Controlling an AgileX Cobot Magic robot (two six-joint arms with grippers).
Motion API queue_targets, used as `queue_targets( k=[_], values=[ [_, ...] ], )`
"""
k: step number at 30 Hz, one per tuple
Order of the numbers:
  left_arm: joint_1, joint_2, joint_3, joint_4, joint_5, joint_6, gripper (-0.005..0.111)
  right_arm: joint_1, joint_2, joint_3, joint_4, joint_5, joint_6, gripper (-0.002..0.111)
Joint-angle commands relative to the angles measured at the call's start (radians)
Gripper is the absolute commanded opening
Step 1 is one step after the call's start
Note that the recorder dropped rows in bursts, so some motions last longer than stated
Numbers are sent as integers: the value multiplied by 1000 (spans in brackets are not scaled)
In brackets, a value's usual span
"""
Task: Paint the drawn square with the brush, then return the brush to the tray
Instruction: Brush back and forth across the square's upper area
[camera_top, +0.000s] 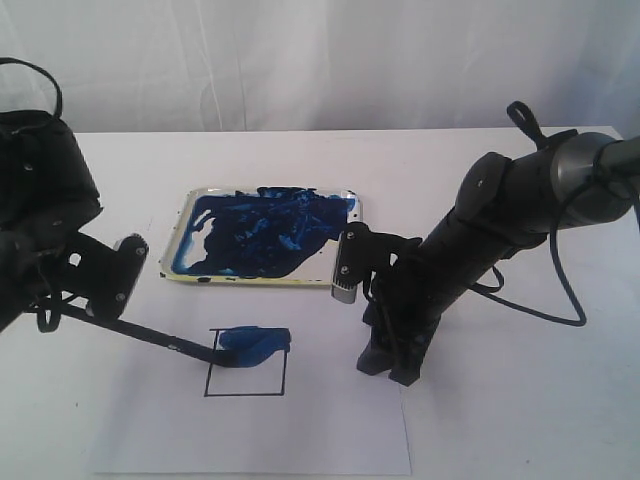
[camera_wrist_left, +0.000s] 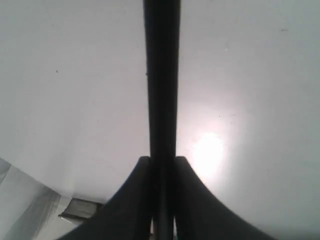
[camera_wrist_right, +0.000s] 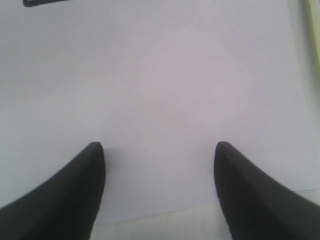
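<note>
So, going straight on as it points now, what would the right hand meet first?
Probably the bare white paper sheet, beside the drawn square; nothing else shows ahead of the open right hand, though depth is unclear.

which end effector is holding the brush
The left end effector, shut on the brush; the right end effector is open and empty.

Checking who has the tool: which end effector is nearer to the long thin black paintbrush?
Left. The left end effector is shut on the long thin black paintbrush; the right end effector stands open, apart from it, by the white paper sheet's edge.
</note>
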Motion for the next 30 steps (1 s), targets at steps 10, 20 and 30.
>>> queue_targets(
  k=[10, 20, 30],
  values=[
    [-2, -105, 8, 15, -46, -90, 0, -1, 37, 17, -57, 3, 23, 60],
    [-4, -79, 8, -143, -157, -11, 0, -1, 37, 17, -57, 3, 23, 60],
    [-4, 35, 8, -112, -152, -23, 0, -1, 37, 17, -57, 3, 23, 60]
  ],
)
